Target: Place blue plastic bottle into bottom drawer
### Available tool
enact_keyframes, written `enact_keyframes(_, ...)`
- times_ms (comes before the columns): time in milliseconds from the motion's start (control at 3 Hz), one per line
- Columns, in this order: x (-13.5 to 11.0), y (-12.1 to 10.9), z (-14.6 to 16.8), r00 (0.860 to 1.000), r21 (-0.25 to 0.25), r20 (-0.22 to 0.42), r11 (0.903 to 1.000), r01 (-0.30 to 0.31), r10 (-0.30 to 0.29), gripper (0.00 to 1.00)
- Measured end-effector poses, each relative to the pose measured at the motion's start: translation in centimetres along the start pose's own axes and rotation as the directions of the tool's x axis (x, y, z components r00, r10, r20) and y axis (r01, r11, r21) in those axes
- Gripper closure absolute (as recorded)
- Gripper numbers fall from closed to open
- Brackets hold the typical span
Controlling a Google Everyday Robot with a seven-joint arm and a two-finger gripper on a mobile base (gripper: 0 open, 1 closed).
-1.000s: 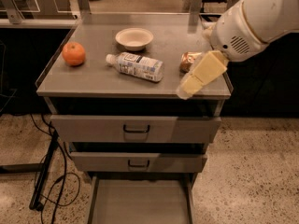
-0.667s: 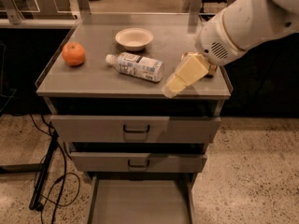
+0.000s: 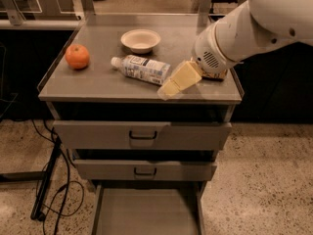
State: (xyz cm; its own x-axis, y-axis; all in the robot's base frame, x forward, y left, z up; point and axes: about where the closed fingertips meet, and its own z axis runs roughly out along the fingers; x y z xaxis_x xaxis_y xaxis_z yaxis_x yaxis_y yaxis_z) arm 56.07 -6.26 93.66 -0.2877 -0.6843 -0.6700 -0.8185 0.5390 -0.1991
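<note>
Blue plastic bottle: clear, white cap pointing left, white-and-blue label, lying on its side mid cabinet top. Bottom drawer is pulled out below, grey floor bare. Gripper hangs low over the top's front edge, just beside the bottle's base end; contact and grip state cannot tell. White bowl sits behind the bottle, orange to its left, gold bag partly hidden by the arm. Count: one bottle, one bowl, one orange, one bag, three drawers; upper two have dark handles.
</note>
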Motion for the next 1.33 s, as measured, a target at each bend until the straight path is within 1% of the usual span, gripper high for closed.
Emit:
enact_keyframes(333,-1.0,-0.1,2.7,1.0,0.003,0.012,0.9999,0.01,-0.01,0.0)
enact_keyframes(667,-1.7,-0.8,5.5,0.999,0.034,0.031,0.999,0.029,-0.03,0.0)
enact_keyframes(1000,-2.9,-1.8,8.7,0.996,0.052,0.046,0.9957,0.076,-0.078,0.0)
enact_keyframes(1333,-3.9,-2.3,11.0,0.993,0.038,0.048,0.9935,0.107,-0.109,0.0)
